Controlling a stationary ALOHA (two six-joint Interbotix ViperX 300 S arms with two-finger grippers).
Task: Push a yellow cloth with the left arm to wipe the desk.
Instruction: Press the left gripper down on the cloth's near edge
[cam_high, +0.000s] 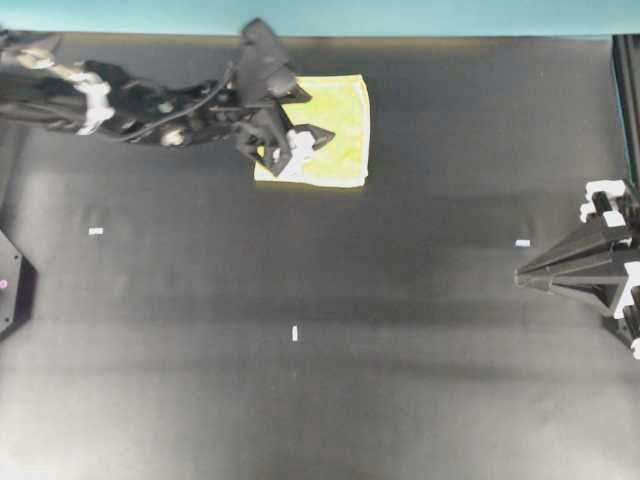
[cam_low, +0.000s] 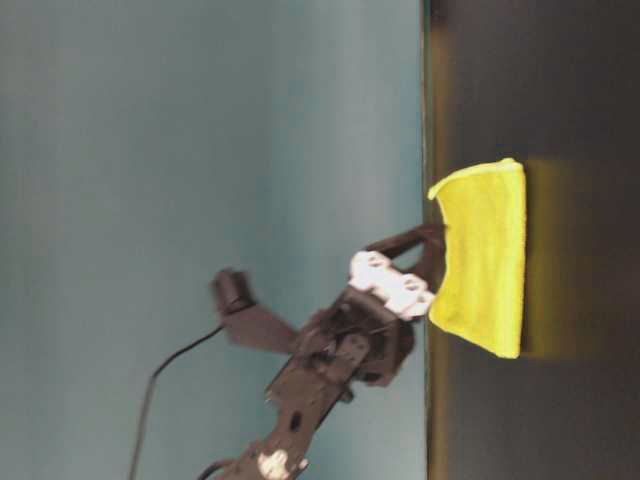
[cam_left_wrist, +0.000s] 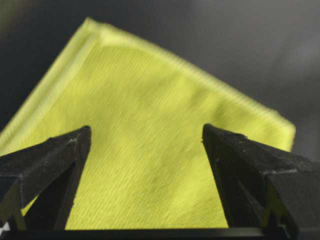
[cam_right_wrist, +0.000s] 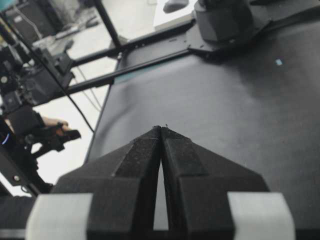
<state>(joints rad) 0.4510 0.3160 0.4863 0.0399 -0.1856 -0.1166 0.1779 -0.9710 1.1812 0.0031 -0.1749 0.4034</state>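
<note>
The slim black left arm's gripper (cam_high: 290, 125), jaws spread wide, is hovering over the pale yellow-green square fabric cloth's (cam_high: 335, 135) left edge on the matte black table (cam_high: 300, 400).

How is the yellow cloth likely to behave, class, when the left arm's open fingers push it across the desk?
The yellow cloth lies flat and folded, so it is probably soft and floppy and may bunch rather than slide as one piece. It looks thin, so likely light. On the matte desk its woven surface probably drags a little. The left gripper has its fingers spread, which should spread the push.
</note>
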